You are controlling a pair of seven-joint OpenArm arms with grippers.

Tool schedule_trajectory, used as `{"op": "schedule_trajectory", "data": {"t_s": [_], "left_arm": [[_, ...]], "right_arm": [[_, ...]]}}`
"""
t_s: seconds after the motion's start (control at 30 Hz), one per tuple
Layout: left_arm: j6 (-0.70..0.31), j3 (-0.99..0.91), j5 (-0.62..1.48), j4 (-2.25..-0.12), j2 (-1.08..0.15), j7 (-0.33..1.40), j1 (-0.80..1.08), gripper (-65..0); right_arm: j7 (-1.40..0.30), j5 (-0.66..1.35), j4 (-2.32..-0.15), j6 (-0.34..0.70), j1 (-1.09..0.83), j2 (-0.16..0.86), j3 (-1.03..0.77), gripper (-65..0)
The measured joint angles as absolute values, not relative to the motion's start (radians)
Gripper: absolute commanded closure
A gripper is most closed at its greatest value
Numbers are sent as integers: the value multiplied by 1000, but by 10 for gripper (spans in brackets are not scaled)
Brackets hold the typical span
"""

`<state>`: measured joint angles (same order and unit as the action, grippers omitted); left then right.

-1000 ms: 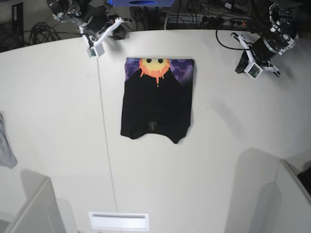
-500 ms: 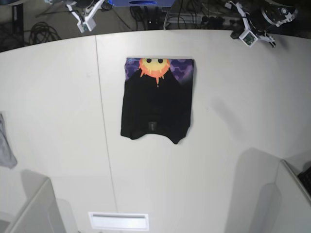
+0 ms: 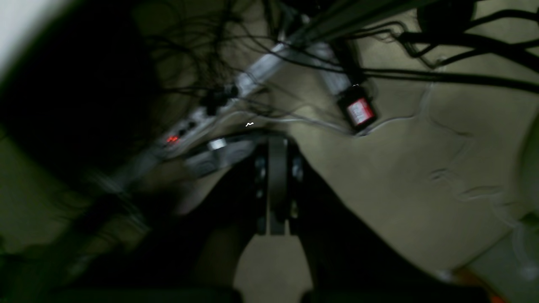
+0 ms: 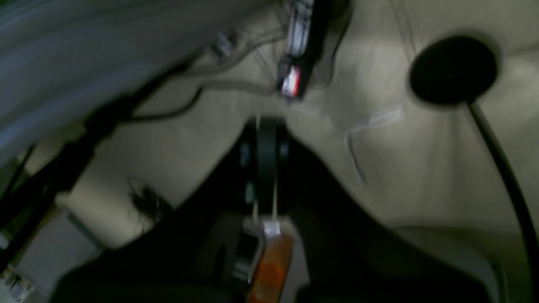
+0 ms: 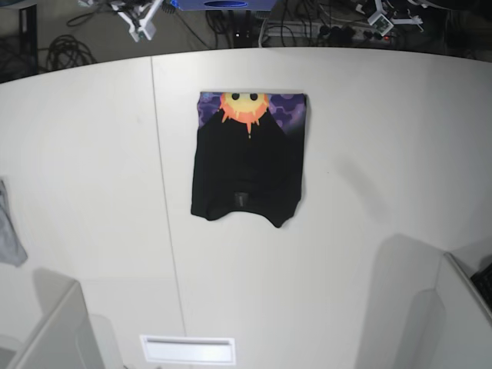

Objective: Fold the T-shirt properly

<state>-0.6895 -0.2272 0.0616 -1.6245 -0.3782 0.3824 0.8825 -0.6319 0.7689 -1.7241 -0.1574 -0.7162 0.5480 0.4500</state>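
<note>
White table (image 5: 369, 169) w/ a seam running near-to-far left of centre; beyond its far edge, dark floor and a tangle of cables (image 5: 300, 31).

Near edge: a pale slot-like fitting (image 5: 187, 350) set in the top, grey panels at both near corners. At the left edge, mid-depth, a small grey cloth (image 5: 8, 231), well apart from everything else.

Mid-table: the T-shirt (image 5: 247, 157), lying as a compact rectangle, black side up, w/ a strip of the sun-face print showing along its far edge. Long axis runs near-far. Near hem is uneven, 1 corner sagging lower on the right. Looks to me like the fold is essentially done, or close to it.

Far: both arms still moving past the far table edge, neither touching the shirt. Right gripper (image 5: 141, 21) sits far-left, left gripper (image 5: 382, 21) far-right. Both wrist views are blurred and look down at floor and wiring, but each shows the fingers pressed together on nothing: left gripper (image 3: 271, 151), right gripper (image 4: 266, 134).

Key relation: shirt lies nearward of both grippers, roughly between them; the right one looks slightly closer to its far-left corner, so any tidy-up of the hem would prob. mean reaching nearward across the shirt's whole length.
</note>
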Motion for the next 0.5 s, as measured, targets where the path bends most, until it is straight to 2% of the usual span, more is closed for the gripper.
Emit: {"op": "schedule_trajectory", "data": {"t_s": [0.27,0.5], "left_arm": [[-690,-77,72,-1319,-369,385,738,0],[-686,-64,57,-1031,-264,352,574,0]], "right_arm": [[-544,767,-1409,-157,-502,540,735,0],[-434,769,-1068,-134,-363,459,879,0]]}}
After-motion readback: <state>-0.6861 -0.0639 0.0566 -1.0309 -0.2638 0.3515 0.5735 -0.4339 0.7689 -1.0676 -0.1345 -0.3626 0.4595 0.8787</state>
